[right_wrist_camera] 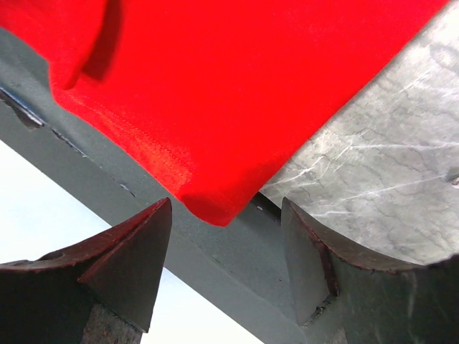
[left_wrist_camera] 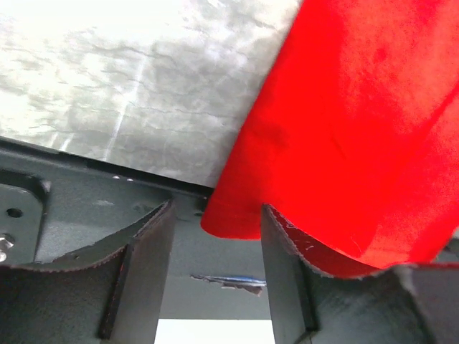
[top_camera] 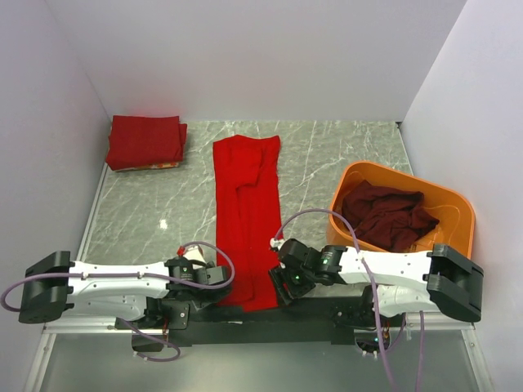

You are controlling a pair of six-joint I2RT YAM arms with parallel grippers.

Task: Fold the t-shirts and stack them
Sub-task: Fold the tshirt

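**Both claws open at the near corners of the long red shirt**

At the near edge of the table (top_camera: 163, 204), the left gripper (left_wrist_camera: 217, 208) stands with its jaws moderately apart. The near-left corner of the bright red shirt (left_wrist_camera: 358, 107) lies in the gap between them. The cloth's hem runs beneath the right-hand finger (left_wrist_camera: 287, 279), while the other finger (left_wrist_camera: 147, 265) is clear of it. Nothing is pinched.

The right gripper (right_wrist_camera: 226, 215) is set rather wider. The shirt's near-right corner (right_wrist_camera: 215, 208) sits between its fingers (right_wrist_camera: 136, 251) without touching either one. Both corners rest on the dark strip (right_wrist_camera: 93, 172) that edges the table, just past the marbled top.

From above, this red shirt (top_camera: 248, 220) is a long narrow band, folded lengthwise. It runs from between the two claws toward the back wall, roughly at the table's middle.

Farther right, an orange tub (top_camera: 445, 204) holds a crumpled maroon shirt (top_camera: 388, 216). In the far left corner lies a folded red shirt (top_camera: 145, 141), well apart from the rest; whether it is one shirt or several stacked, I cannot tell.
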